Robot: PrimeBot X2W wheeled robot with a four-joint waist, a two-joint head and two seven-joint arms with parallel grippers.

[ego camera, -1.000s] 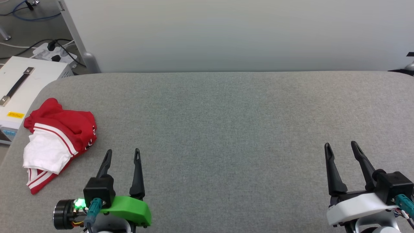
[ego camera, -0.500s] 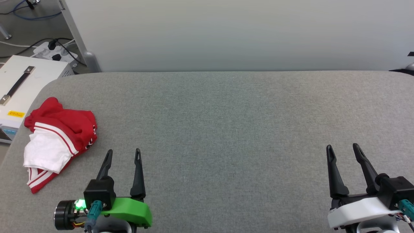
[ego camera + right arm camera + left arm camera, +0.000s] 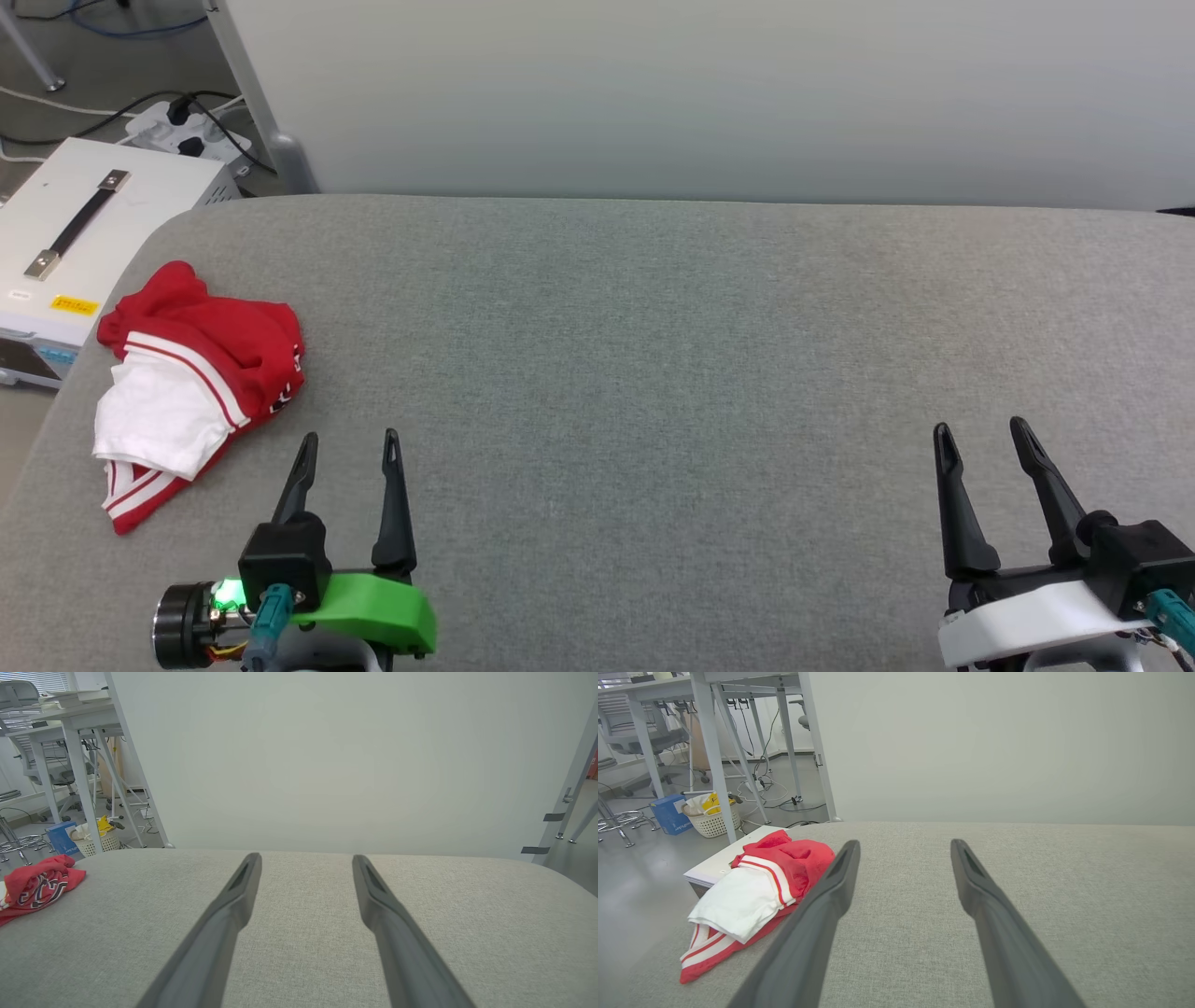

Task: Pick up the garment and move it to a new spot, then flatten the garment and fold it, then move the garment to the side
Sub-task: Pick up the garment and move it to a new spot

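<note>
Task not yet begun — garment point(image 3: 191, 383) lies crumpled at the table's point(image 3: 653, 355) left edge, untouched. Left gripper point(image 3: 347, 448) and right gripper point(image 3: 976, 437) both spread wide, empty — pickup, flattening, folding, side placement all remain.

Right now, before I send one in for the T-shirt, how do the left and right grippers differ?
The left gripper has a green cover and a lit green lamp; the right gripper has a white cover. The left gripper sits close beside the crumpled red-and-white T-shirt; the right gripper is far across the grey padded table from it. Both are open, empty, fingers pointing forward.
</note>
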